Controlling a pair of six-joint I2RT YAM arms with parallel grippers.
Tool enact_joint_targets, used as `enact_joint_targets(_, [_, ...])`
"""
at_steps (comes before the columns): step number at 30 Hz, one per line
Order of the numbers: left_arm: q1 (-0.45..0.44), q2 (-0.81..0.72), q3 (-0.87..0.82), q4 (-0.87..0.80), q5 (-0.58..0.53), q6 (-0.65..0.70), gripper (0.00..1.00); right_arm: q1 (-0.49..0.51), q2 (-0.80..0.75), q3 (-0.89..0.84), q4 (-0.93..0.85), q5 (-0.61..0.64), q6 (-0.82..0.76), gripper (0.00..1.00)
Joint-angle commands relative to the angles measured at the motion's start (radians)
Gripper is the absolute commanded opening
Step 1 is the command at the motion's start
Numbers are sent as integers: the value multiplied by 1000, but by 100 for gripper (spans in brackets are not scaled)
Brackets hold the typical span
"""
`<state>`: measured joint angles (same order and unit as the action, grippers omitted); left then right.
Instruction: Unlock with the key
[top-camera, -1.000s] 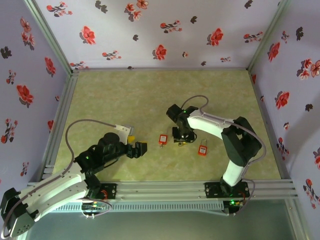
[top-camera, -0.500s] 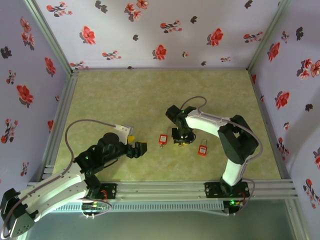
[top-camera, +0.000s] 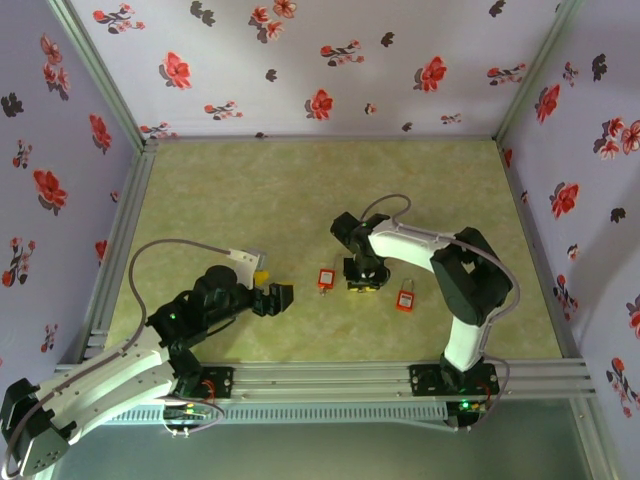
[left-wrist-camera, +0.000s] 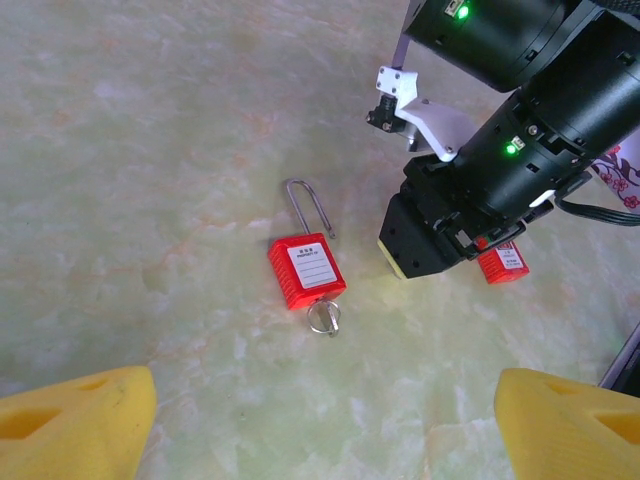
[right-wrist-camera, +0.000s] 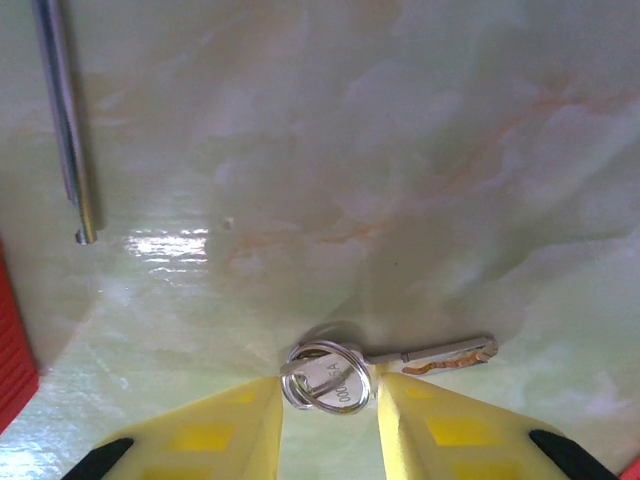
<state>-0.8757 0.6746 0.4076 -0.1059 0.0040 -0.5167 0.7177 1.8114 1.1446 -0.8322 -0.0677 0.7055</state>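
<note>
A silver key (right-wrist-camera: 420, 354) with a ring on its head lies flat, its blade pointing right. My right gripper (right-wrist-camera: 330, 388) is part open around the key's head, one yellow finger (right-wrist-camera: 235, 425) on each side. It stands between two red padlocks (top-camera: 325, 278) (top-camera: 405, 299). The left padlock (left-wrist-camera: 305, 272) lies flat with its shackle up and another small key (left-wrist-camera: 325, 318) in its keyway. The other padlock (left-wrist-camera: 500, 262) is partly hidden behind the right gripper (left-wrist-camera: 430, 235). My left gripper (left-wrist-camera: 320, 445) is open, hovering near the left padlock.
A padlock's steel shackle (right-wrist-camera: 65, 120) and red body edge (right-wrist-camera: 12, 345) lie just left of the right gripper. Aluminium rails (top-camera: 330, 378) border the green mat (top-camera: 300, 190), and flowered walls (top-camera: 300, 60) enclose it.
The right arm's elbow has drifted slightly left while its gripper stays over the key, jaws barely narrower. The left arm has not moved.
</note>
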Motion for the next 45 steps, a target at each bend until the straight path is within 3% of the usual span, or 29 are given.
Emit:
enact_joint_targets(1, [9,-12,-10,-4,6,-1,88,-8,19,-4,-6,7,-20,30])
enact_joint_targets(5, [9,-13,-10,-5,6,-1,88,-7,31,-4,-8,6,-21,24])
enact_joint_targets(13, [10,-13,-12,-5,4,-3,88,-6,8,-7,-23,14,-26,0])
enact_joint_targets(22, [11,18,-1,51,8,-64,88,12,-94,-22,-22,29,-53,0])
enact_joint_targets(30, [10,202,42,364,149,-456,89,39,-412,-47,53,62,-163,0])
enact_joint_targets(35, [10,331,110,539,215,-617,89,35,-578,-66,107,27,-193,0])
enact_joint_targets(39, [9,439,124,776,258,-784,89,26,-659,-79,215,-55,-164,0])
enact_joint_targets(45, [-13,578,159,983,263,-1043,87,28,-714,-140,378,-100,-153,0])
